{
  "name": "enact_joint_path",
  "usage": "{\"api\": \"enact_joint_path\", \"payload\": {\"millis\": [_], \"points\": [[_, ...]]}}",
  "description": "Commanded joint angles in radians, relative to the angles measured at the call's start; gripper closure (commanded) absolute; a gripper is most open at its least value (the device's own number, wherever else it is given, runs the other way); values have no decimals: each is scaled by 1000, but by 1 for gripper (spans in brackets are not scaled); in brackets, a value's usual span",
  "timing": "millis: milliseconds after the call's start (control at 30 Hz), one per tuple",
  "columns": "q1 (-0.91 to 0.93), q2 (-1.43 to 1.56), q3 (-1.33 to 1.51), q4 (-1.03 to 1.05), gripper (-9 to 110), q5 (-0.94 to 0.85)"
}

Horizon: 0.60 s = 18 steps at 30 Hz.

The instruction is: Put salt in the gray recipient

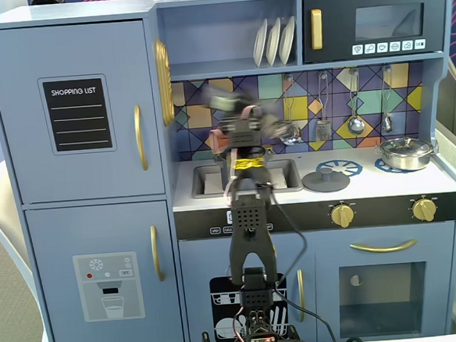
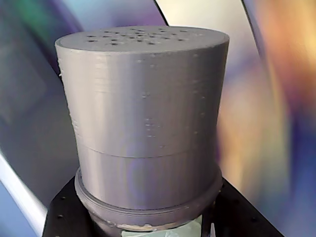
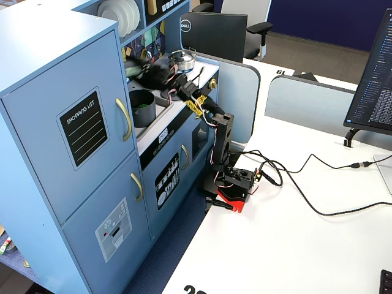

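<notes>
Gripper (image 2: pixel 158 224) clamped on tall slim gray cylindrical salt shaker (image 2: pixel 148 123), perforated top toward wrist camera. Arm blurred, mid-swing. Matte dark-gray cylindrical pot (image 3: pixel 142 108) sits at 8 o'clock of gripper in a fixed view. Risk: fast swing clips pot rim, or shaker slips from grip.

A blue toy kitchen (image 1: pixel 80 189) fills a fixed view, its colourful tiled backsplash (image 1: pixel 363 91) at two o'clock; in the other, a white desk (image 3: pixel 318 245) spreads toward five o'clock; a gray partition (image 3: pixel 242 92) stands behind; an office chair (image 3: pixel 245 24) sits at twelve o'clock.
</notes>
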Motion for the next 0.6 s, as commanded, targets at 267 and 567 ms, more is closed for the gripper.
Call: {"api": "enact_joint_path", "payload": {"millis": [267,567], "points": [[560,120,147,-405,101,-1536],[594,186,532,-701,101,-1812]]}}
